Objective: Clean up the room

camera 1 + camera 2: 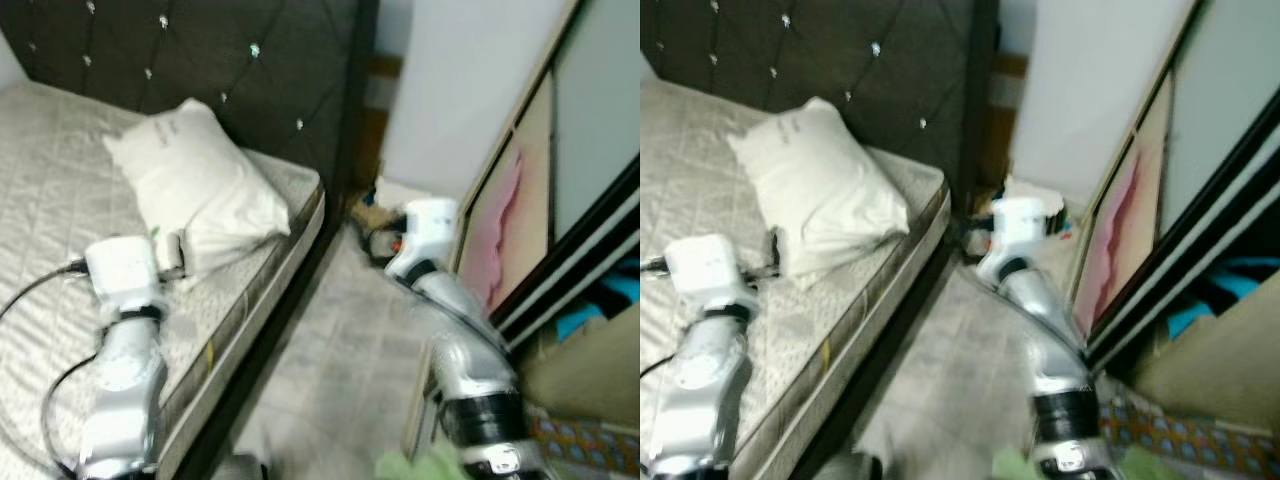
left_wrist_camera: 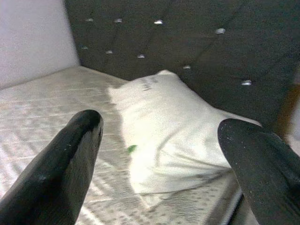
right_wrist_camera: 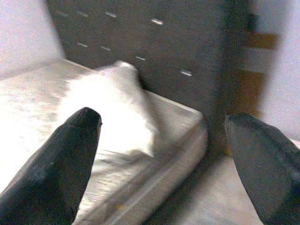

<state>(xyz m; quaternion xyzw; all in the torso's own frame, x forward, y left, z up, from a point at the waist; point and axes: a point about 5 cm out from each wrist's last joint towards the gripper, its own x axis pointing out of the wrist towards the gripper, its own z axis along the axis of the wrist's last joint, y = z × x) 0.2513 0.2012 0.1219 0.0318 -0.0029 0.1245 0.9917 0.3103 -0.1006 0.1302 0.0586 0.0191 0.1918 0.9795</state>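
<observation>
A white pillow [image 1: 200, 175] lies on the bare grey mattress [image 1: 60, 200] against the dark tufted headboard [image 1: 230, 60]. My left gripper [image 2: 164, 154] hovers over the mattress just short of the pillow, open with nothing between its fingers [image 2: 65, 164]. My right gripper [image 3: 164, 159] is held out over the floor beside the bed's corner, open and empty too. A small green speck [image 2: 132, 148] sits on the pillow's near edge. Some small clutter [image 1: 375, 225] lies on the floor at the headboard's foot.
A grey floor strip [image 1: 330, 350] runs between the bed and a wardrobe with sliding doors [image 1: 560, 200] on the right. A pink patch [image 1: 505, 225] marks one door panel. Blue cloth [image 1: 600, 300] shows inside the wardrobe. Something green [image 1: 420, 467] lies at the bottom edge.
</observation>
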